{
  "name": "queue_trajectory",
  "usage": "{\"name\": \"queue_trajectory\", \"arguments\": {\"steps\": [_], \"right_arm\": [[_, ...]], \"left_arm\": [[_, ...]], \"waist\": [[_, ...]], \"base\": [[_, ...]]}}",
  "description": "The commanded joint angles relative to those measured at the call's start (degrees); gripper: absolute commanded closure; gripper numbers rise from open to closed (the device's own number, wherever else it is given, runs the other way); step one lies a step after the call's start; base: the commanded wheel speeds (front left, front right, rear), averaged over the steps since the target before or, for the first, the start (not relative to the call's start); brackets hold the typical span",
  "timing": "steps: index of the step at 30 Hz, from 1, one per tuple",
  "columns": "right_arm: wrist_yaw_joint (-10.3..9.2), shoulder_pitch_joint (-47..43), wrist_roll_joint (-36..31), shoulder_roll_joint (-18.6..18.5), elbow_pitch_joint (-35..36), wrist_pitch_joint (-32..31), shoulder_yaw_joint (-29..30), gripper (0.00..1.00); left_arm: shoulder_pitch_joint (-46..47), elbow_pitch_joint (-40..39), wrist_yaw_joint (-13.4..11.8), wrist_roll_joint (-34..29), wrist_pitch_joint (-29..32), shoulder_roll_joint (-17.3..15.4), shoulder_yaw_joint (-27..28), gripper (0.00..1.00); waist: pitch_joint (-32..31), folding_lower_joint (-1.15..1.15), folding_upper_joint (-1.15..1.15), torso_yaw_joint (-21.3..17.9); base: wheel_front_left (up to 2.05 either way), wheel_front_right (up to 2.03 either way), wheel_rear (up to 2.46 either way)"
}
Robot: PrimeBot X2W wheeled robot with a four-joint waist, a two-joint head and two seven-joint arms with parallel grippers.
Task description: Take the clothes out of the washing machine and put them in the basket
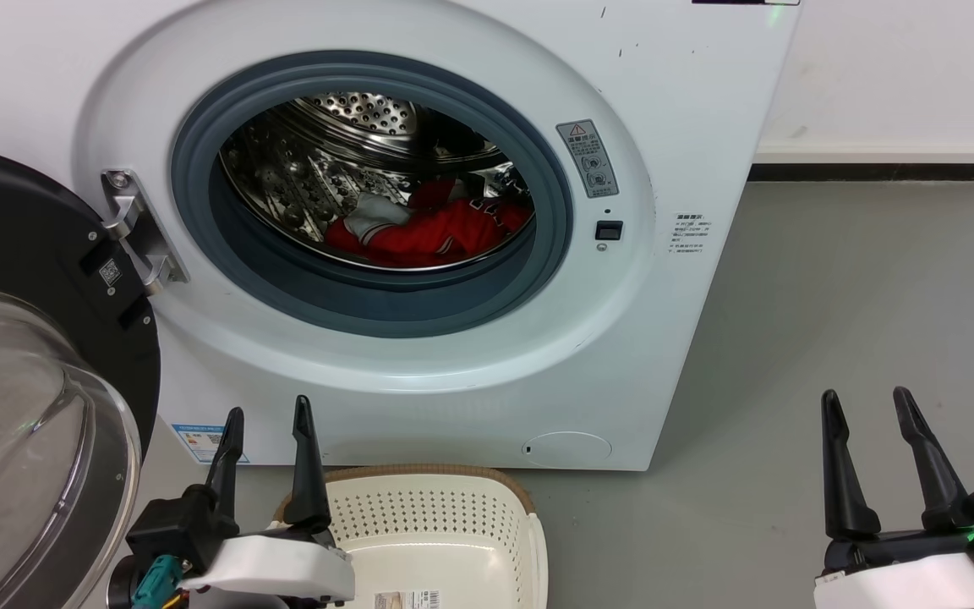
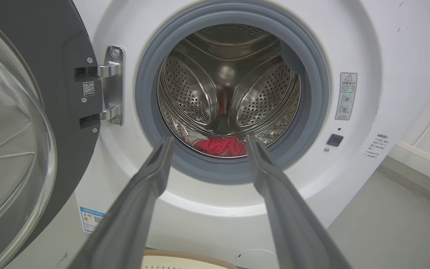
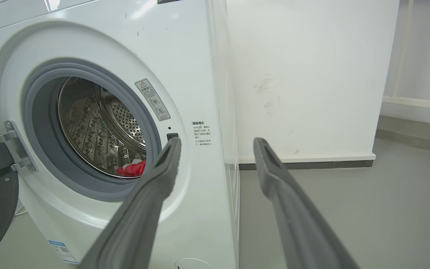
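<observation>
My left claw point(image 1: 269, 406) and right claw point(image 1: 866, 393) both hang spread wide, gripping nothing. Just beyond the left one, the basket point(image 1: 432, 516) sits on the floor before the washing machine point(image 1: 690, 127). The clothes point(image 1: 436, 233) lie low in its drum.

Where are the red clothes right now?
In the head view, the red clothes lie low in the steel drum of the washing machine, toward its right side, behind the grey rubber rim and up above the basket.
</observation>
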State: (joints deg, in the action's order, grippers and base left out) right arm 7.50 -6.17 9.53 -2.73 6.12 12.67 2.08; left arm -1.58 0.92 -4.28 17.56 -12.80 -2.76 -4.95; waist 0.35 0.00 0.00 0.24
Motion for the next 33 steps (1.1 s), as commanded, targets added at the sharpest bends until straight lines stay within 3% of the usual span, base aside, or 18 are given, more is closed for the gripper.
{"name": "queue_trajectory", "arguments": {"steps": [1,21,33], "right_arm": [[-0.02,-0.62,-1.54,-0.26,0.67,0.63,-0.16,0.00],[-0.02,-2.09,-9.74,-0.26,0.79,2.56,-0.20,0.00],[-0.02,-2.11,-8.65,-0.25,-0.71,2.54,0.44,0.00]], "left_arm": [[-0.35,-0.44,-0.08,-1.28,-0.48,-0.16,-0.19,0.00],[-1.35,-0.95,-0.65,-7.93,-2.48,-0.17,-0.90,0.00],[-1.40,-0.02,-0.32,-7.49,-2.42,-0.18,-0.64,0.00]], "waist": [[0.04,0.00,0.00,0.00],[0.17,0.00,0.00,0.10],[0.09,0.00,0.00,0.10]], "base": [[0.00,0.00,0.00],[0.00,0.00,0.00],[0.00,0.00,0.00]]}}
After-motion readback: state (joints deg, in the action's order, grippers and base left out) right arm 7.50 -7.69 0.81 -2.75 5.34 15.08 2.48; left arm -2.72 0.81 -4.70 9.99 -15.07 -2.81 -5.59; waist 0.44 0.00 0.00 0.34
